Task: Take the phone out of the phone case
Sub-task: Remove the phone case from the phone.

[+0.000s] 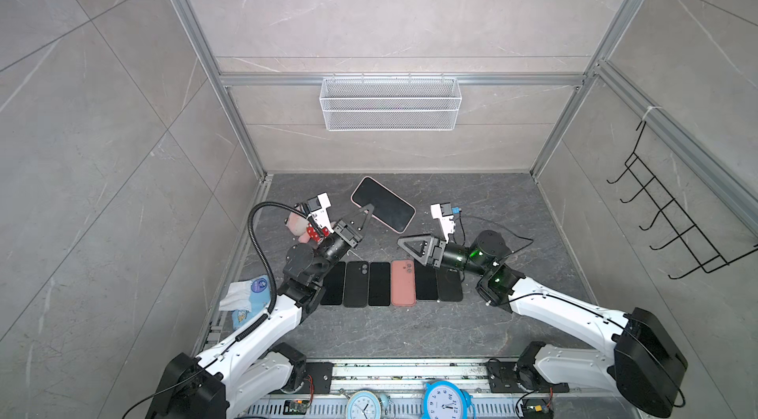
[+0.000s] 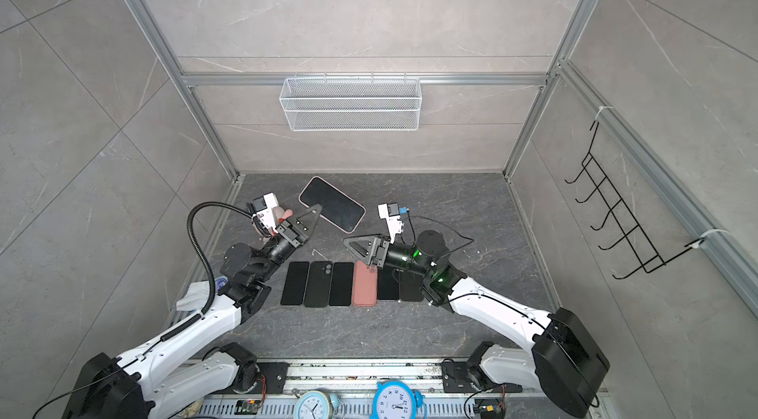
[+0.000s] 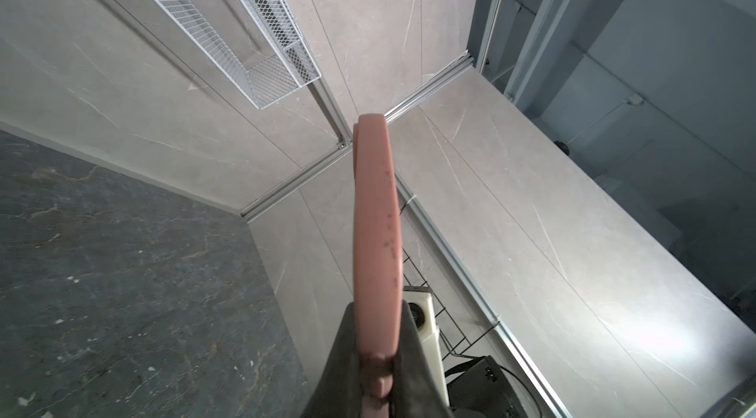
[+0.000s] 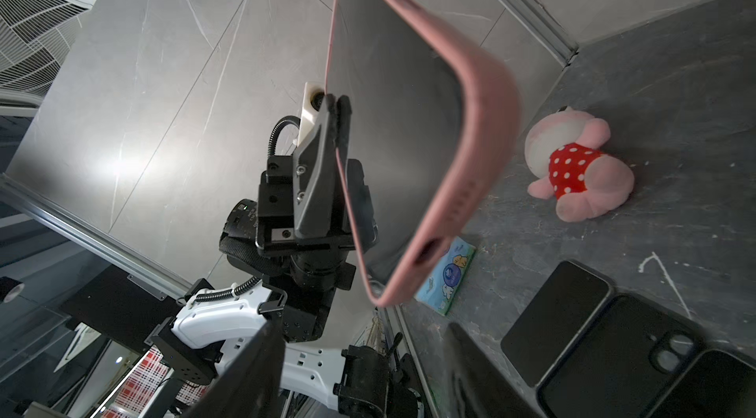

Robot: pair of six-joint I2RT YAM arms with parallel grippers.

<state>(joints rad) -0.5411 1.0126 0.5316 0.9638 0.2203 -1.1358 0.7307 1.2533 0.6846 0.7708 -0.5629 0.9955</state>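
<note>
The phone (image 1: 383,204) shows a dark screen framed by its pink phone case (image 4: 487,129). It hangs tilted in the air above the back of the floor, seen in both top views (image 2: 332,204). My left gripper (image 1: 369,210) is shut on one long edge, one finger on the screen and one behind the case. In the left wrist view the case (image 3: 376,232) runs edge-on out of the left gripper (image 3: 376,313). My right gripper (image 1: 404,242) stands open a short way to the right of the phone and lower, touching nothing. Nothing lies between its fingers (image 4: 262,354).
A row of several dark phones and cases (image 1: 379,283), with a salmon case (image 1: 403,282) among them, lies on the floor under both wrists. A pink plush toy (image 4: 577,168) and a tissue pack (image 4: 448,277) lie at the left. A white wire basket (image 1: 389,103) hangs on the back wall, a black hook rack (image 1: 672,224) on the right wall.
</note>
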